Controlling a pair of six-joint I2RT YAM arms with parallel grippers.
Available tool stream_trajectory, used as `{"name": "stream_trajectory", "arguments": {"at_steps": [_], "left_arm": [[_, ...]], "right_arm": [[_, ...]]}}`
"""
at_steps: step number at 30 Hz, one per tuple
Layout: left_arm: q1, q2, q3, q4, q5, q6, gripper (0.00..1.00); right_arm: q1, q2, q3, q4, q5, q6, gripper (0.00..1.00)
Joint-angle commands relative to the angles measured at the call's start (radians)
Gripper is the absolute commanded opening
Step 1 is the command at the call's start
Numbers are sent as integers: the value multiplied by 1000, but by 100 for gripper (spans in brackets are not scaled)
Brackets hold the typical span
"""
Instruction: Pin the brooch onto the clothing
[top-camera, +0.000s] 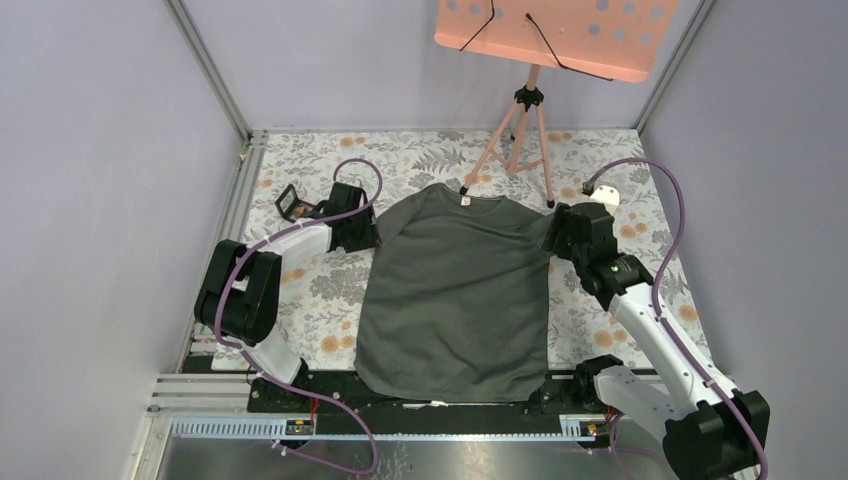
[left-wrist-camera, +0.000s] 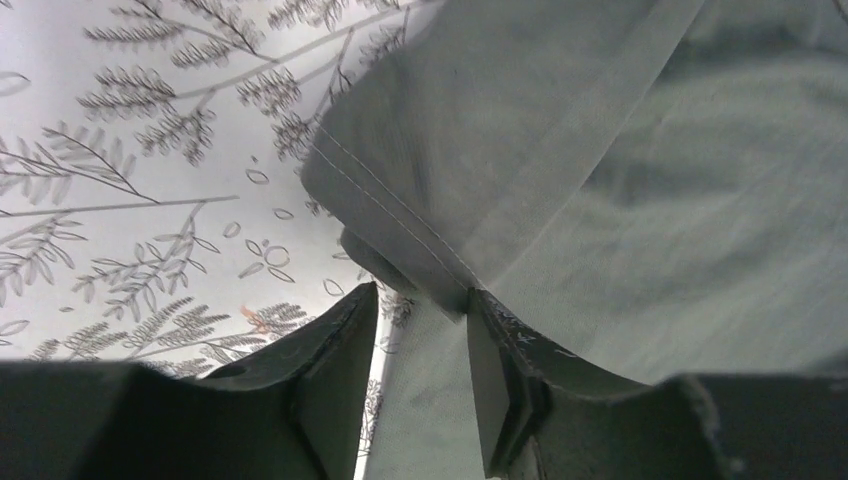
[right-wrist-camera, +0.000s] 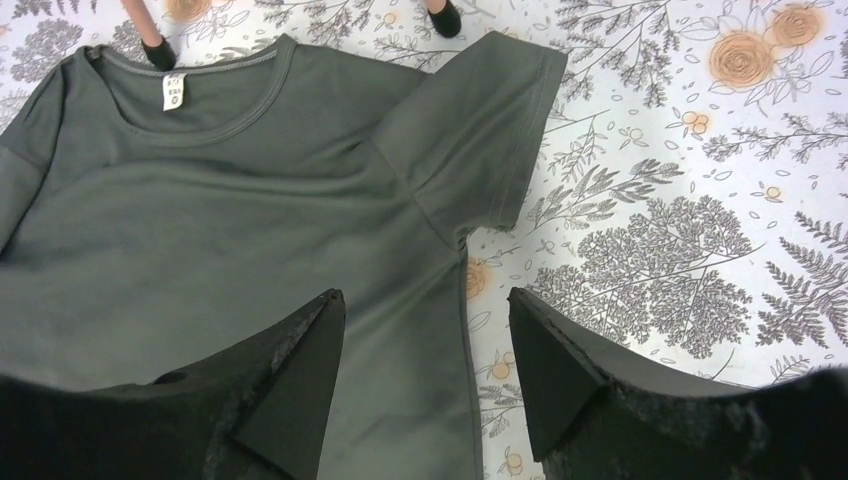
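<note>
The dark grey-green T-shirt (top-camera: 455, 290) lies flat in the middle of the floral cloth, neck at the far side, with a white label (top-camera: 465, 200) inside the neck. My left gripper (top-camera: 360, 232) is at the shirt's left sleeve. In the left wrist view (left-wrist-camera: 422, 292) it is open, with sleeve cloth (left-wrist-camera: 650, 200) lying between the jaws and draped on the right finger. My right gripper (top-camera: 556, 238) is open and empty high above the shirt's side seam (right-wrist-camera: 220, 230) below the right sleeve (right-wrist-camera: 425, 293). The brooch does not clearly show in any view.
A small black square case (top-camera: 292, 203) lies open left of the left gripper. A pink tripod stand (top-camera: 525, 110) with a pink perforated board (top-camera: 555, 35) stands behind the neck. A small white object (top-camera: 606, 195) at the far right is part of my right gripper. Walls enclose both sides.
</note>
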Motion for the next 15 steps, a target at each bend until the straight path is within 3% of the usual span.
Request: {"name": "stream_trajectory", "arguments": {"at_steps": [1, 8, 15], "left_arm": [[-31, -23, -13, 83, -27, -40, 39], [-34, 16, 37, 68, -86, 1, 35], [-34, 2, 50, 53, -147, 24, 37]], "right_arm": [[-4, -33, -6, -30, -52, 31, 68], [-4, -32, -17, -44, -82, 33, 68], [-4, -26, -26, -55, -105, 26, 68]]}}
